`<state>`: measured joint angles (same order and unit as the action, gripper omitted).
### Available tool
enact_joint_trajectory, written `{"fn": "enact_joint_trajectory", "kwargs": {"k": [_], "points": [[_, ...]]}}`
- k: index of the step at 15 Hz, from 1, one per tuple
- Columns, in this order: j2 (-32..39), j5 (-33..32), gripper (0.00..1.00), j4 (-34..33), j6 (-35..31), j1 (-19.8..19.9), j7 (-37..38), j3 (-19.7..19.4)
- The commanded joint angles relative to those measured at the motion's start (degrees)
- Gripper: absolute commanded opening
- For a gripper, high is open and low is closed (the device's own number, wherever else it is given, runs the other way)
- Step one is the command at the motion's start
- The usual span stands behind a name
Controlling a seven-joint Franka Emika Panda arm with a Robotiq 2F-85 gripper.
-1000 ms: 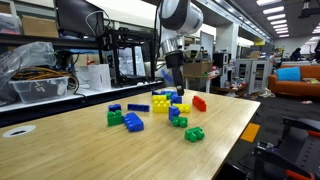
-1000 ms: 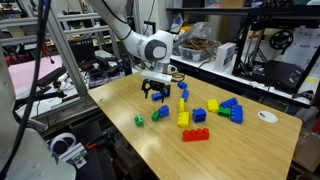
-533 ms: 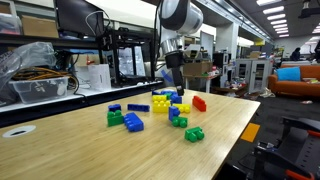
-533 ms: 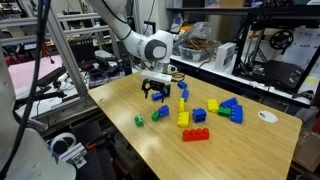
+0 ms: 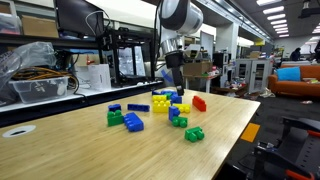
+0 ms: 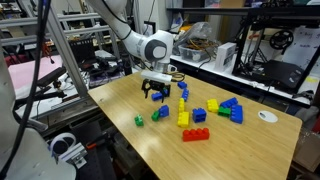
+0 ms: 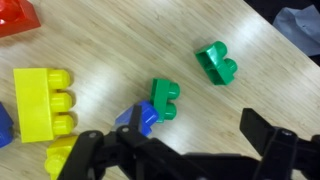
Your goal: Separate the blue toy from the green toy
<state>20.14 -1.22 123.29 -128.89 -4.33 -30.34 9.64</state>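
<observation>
Arm: reaches over the wooden table (image 6: 120, 140), wrist pointing straight down.
Gripper (image 7: 168, 130): fingers spread wide, gripping nothing, hanging above the bricks.
Blue toy (image 7: 140, 118): flat on the table, touching the green toy (image 7: 166, 98), near a yellow brick (image 7: 40, 100).
Wrist view: shows where the two toys join. In both exterior views they are small but can be told apart.

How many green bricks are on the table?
3: the green toy touching the blue toy, a loose green brick apart from it, and a green block beside the blue bricks. Others may be hidden.
</observation>
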Motion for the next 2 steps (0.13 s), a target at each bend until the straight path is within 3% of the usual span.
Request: {"fn": "enact_joint_trajectory", "kwargs": {"k": [1,2], "points": [[0.06,-0.21,1.00,-0.13,0.15,0.45,0.17,0.48],[0.06,-0.21,1.00,-0.13,0.15,0.45,0.17,0.48]]}}
